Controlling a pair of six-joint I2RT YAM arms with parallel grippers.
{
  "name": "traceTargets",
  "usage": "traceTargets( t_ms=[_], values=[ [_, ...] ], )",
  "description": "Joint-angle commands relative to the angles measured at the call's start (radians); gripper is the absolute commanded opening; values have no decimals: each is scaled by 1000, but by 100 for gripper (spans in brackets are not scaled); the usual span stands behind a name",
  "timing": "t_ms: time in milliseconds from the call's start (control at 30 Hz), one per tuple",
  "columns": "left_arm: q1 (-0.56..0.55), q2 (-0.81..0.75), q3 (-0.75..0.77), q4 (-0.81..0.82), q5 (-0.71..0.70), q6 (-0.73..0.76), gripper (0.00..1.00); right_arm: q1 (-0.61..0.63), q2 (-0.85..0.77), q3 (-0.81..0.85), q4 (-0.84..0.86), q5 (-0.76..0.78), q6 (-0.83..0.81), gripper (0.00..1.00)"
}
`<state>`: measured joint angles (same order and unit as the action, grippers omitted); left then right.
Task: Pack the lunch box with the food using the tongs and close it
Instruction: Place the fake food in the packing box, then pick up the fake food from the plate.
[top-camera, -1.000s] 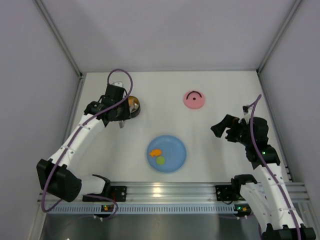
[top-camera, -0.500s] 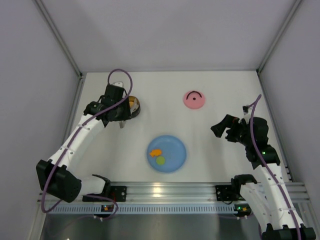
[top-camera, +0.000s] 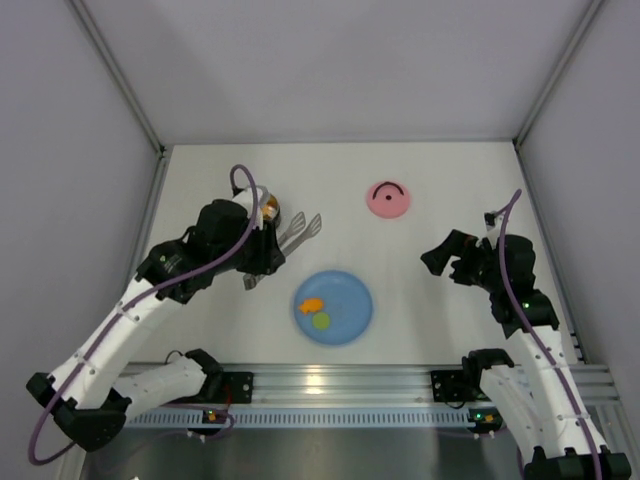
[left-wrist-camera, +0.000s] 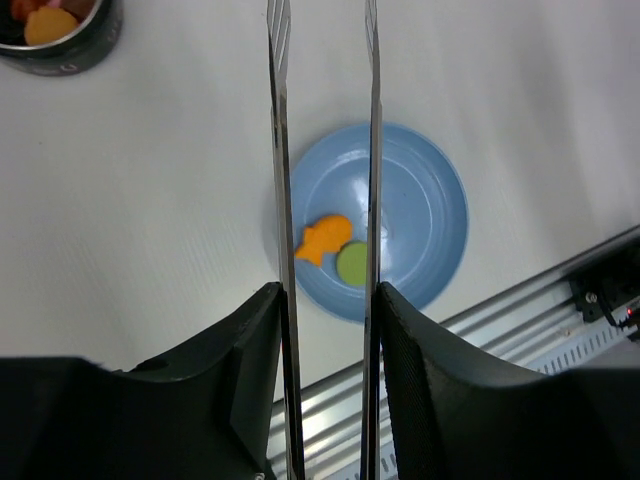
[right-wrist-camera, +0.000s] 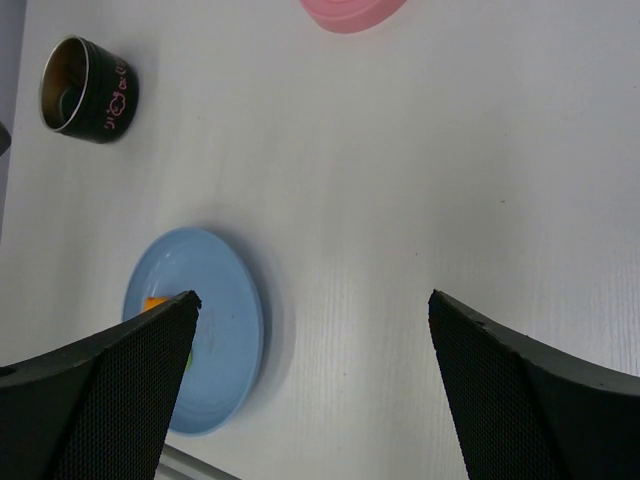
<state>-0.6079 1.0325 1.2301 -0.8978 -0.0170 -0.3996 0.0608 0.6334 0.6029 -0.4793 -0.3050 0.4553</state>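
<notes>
Our left gripper (left-wrist-camera: 328, 295) is clamped on the long thin silver metal tongs (left-wrist-camera: 279, 180). One dark finger presses the outside of each slim arm, so squeezing the fingers would pinch the tongs. For now the two arms stand apart with nothing between them, which we read as ready for a pick.

The grip sits well back from the working end, so the tongs reach far ahead of the hand. In the top view they lie slanted, tips toward the far right. How high the tips ride above the white table (top-camera: 450, 180) we cannot tell, since they run out of the wrist view.

Under the arms lies the flat blue plate (left-wrist-camera: 430, 210), holding an orange fish-shaped piece (left-wrist-camera: 325, 240) with a green round piece (left-wrist-camera: 352, 263) just beside it. We judge these to be the next food to carry.

The small round steel lunch box (left-wrist-camera: 80, 55) with its dark outer wall stands near the plate, off to its far left, open so food can drop in. Orange and red pieces show inside.

The pink round lid (top-camera: 388, 199) with its dark handle rests well apart at the far side, kept out of the way until closing.

Our right gripper (right-wrist-camera: 311, 296) hangs over the right side of the table, fingers spread wide and empty.
</notes>
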Motion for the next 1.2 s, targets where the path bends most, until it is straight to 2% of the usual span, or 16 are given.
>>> traceTargets(
  t_ms=[0, 267, 567, 933, 1167],
  values=[
    [-88, -61, -29, -61, -35, -45, 47, -15, 3, 5, 45, -11, 6, 96],
    [-311, -100, -138, -118, -152, -152, 47, -15, 8, 15, 42, -16, 10, 96],
    [-460, -72, -196, -156, -250, -229, 48, -15, 8, 31, 28, -13, 6, 96],
    [-498, -40, -192, -213, -265, -248, 51, -16, 8, 35, 24, -9, 8, 96],
    [-498, -34, -216, -191, -192, -216, 52, -16, 3, 28, 24, -9, 6, 95]
  ],
)
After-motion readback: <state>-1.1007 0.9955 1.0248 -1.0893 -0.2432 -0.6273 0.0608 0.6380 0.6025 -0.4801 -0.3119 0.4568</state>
